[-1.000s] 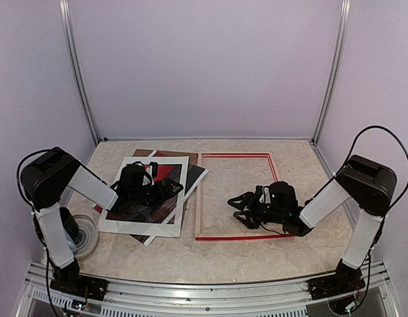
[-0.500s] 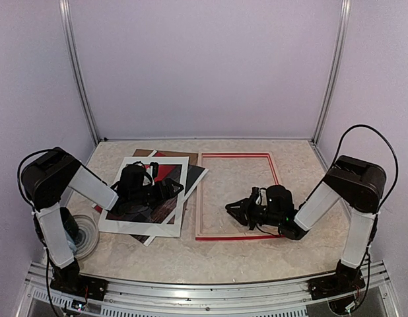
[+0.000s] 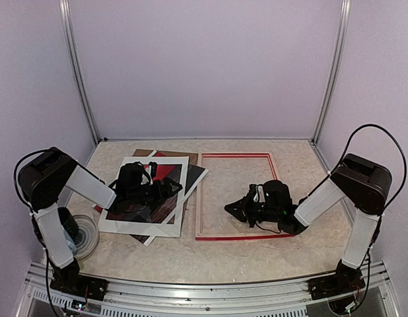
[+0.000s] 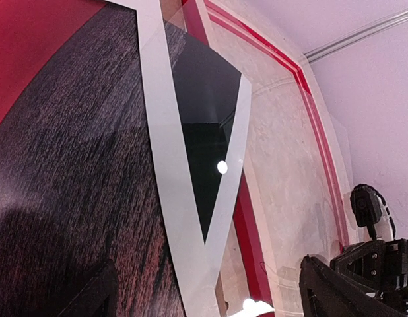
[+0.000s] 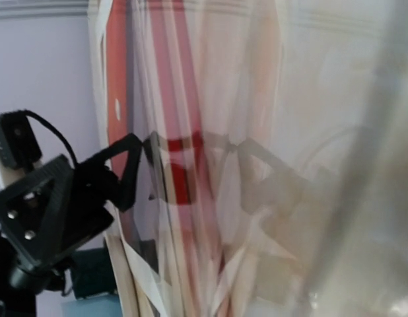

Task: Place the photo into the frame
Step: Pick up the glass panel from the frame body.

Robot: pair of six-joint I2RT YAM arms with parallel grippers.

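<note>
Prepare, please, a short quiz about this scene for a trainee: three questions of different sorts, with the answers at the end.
1. True or false: the photo already lies inside the frame.
2. Seen from the top camera, where is the right gripper?
A. within the frame's opening
B. above the photo
C. beyond the far edge of the table
3. Fill the gap: the left gripper is above the photo and its jaws stand ____.

Key: 1 false, the photo lies on a stack to the left of the frame; 2 A; 3 open.
</note>
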